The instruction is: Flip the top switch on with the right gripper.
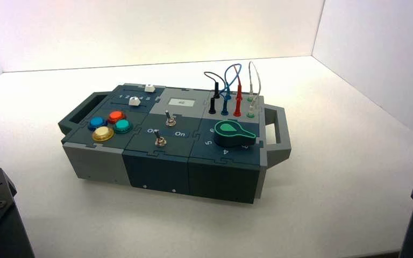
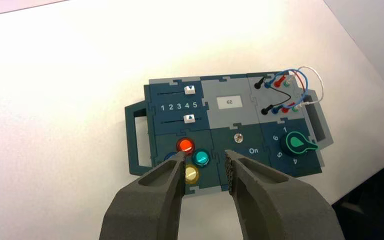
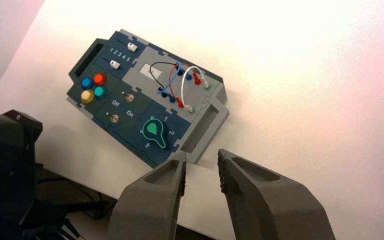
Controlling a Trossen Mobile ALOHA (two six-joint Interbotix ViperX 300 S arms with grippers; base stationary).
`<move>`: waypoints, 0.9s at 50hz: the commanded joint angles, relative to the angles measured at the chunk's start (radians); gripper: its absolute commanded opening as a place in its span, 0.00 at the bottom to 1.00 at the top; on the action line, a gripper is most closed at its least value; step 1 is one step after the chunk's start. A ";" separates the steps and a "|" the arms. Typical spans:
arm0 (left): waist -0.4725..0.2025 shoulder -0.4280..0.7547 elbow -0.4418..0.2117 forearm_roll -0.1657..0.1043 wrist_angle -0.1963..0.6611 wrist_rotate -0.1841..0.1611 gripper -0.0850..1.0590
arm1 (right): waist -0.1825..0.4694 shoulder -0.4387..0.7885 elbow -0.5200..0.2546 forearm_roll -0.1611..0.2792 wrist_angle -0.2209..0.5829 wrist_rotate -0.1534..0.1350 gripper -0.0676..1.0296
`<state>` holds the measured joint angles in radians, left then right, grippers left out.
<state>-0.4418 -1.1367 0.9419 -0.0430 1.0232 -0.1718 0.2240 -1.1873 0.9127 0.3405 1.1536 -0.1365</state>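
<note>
1. The box [image 1: 156, 166] is a flat block of matte plastic tiles in dark teal and grey, with joints like puzzle pieces and a loop handle on each short end. It stands on a smooth white table [image 1: 328, 188].
2. On its top are four glossy round buttons [image 1: 110, 125] (red, blue, teal, yellow), two white slider caps [image 1: 142, 94], a small display [image 1: 182, 101], a teal pointed knob [image 1: 233, 133] and thin looped wires [image 1: 231, 80] with plugs.
3. The top switch [image 1: 168, 117] is a small shiny metal toggle in the middle tile, on the farther row. The second toggle [image 1: 161, 141] stands nearer to the robot. Between them are the words "Off" and "On".
4. In the high view its lever stands nearly upright. I cannot tell to which side it leans.
5. The right gripper [image 3: 202, 167] has grey, rough, tapered fingers with ribbed inner pads. They stand a little apart and hold nothing. It hangs over the table beyond the box's handle on the knob side, well apart from the top switch.
6. The left gripper [image 2: 205, 167] hovers in front of the box, off to its left, fingers parted and empty.
</note>
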 commanded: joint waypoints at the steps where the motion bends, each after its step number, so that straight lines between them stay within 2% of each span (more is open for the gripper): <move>1: 0.005 0.014 -0.012 -0.002 -0.002 -0.009 0.47 | 0.005 0.009 -0.014 0.008 -0.003 -0.003 0.39; 15: 0.005 0.015 -0.023 -0.002 0.002 -0.015 0.47 | 0.005 0.009 -0.020 0.008 -0.005 -0.003 0.39; 20: 0.009 0.029 -0.038 0.000 0.017 -0.018 0.47 | 0.006 0.014 -0.028 0.008 -0.005 -0.005 0.40; 23: 0.031 0.072 -0.078 0.005 0.055 -0.017 0.48 | 0.005 0.021 -0.044 0.009 -0.003 -0.008 0.41; 31: 0.089 0.173 -0.143 0.008 0.110 0.018 0.49 | 0.005 0.046 -0.069 0.009 -0.002 -0.009 0.41; 39: 0.124 0.249 -0.167 0.008 0.121 0.041 0.49 | 0.018 0.117 -0.106 0.021 0.025 -0.012 0.41; 45: 0.135 0.318 -0.179 0.008 0.137 0.048 0.49 | 0.084 0.201 -0.149 0.020 0.011 -0.014 0.41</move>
<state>-0.3160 -0.8621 0.7977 -0.0383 1.1536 -0.1319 0.2654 -1.0446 0.8161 0.3528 1.1766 -0.1396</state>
